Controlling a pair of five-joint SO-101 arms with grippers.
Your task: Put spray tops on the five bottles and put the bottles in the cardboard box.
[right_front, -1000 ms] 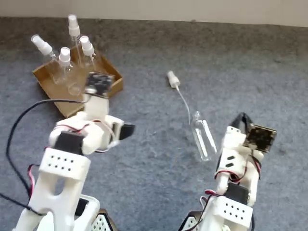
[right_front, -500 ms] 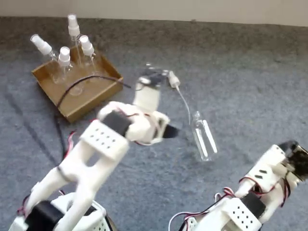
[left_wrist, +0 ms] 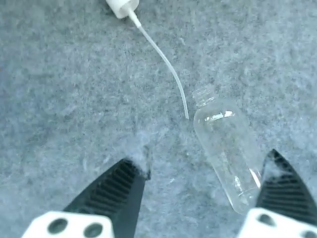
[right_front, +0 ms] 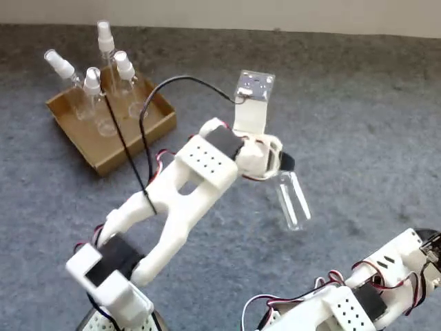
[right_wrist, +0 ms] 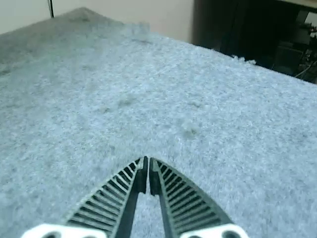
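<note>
Left claw (left_wrist: 203,163) is mine and spread wide, hanging over the lone bottle (left_wrist: 228,144), gripping nothing. One finger (left_wrist: 121,188) is over bare grey carpet (right_front: 358,103) to the bottle's left, well apart from it. The other finger (left_wrist: 280,178) is just beside the base end, on the bottle's right. Can't tell if either fingertip touches the carpet.

The bottle is clear, on its side, right of the scene's middle, with no top on. Its open neck points far, its base near and a bit right. The spray top (left_wrist: 120,6) lies loose on the carpet, farther off and left of the neck, white head turned away from the bottle. Its thin dip tube (left_wrist: 163,59) curves back toward the bottle and ends just beside the shoulder, contact unclear.

In the high view my left arm (right_front: 193,179) stretches from near left across to the bottle. Its black cable (right_front: 145,124) loops over the cardboard box (right_front: 148,134). The box sits far left, well apart from the lone bottle. Four bottles (right_front: 93,96) stand upright in it, each with a white spray top on.

My right claw (right_wrist: 147,166) is closed, ribbed fingers together with only a hairline slit, empty, aimed over bare carpet. My right arm (right_front: 393,276) sits at the near right corner, apart from the bottle
</note>
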